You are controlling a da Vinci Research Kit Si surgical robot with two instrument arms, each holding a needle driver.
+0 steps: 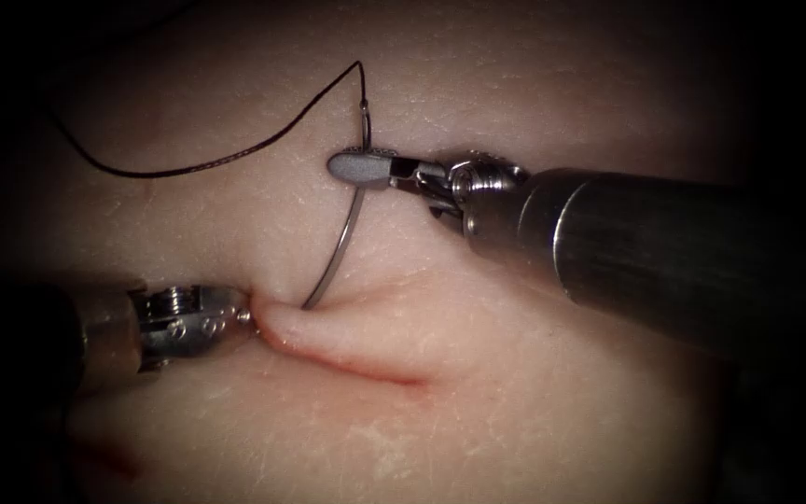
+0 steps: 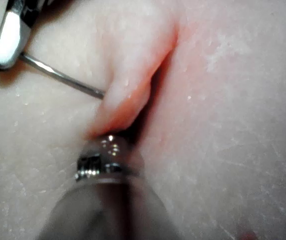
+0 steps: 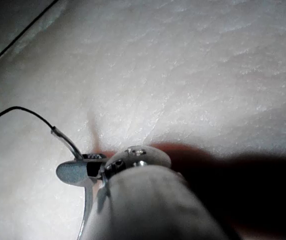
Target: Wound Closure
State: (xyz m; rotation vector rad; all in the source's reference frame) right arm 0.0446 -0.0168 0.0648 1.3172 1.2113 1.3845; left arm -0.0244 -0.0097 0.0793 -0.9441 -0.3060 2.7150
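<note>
The left tool (image 1: 235,313) grips the lifted lip of the tissue (image 1: 552,411) at the left end of the cut (image 1: 347,359). Behind it, the needle (image 1: 342,245) stands nearly upright, tip buried in that lip. Farther back, the right tool (image 1: 358,166) clamps it near the tail, where the thread (image 1: 207,166) trails left.

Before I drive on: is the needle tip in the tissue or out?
In. The needle, held near its thread end by the right tool, vanishes into the tissue lip.
</note>
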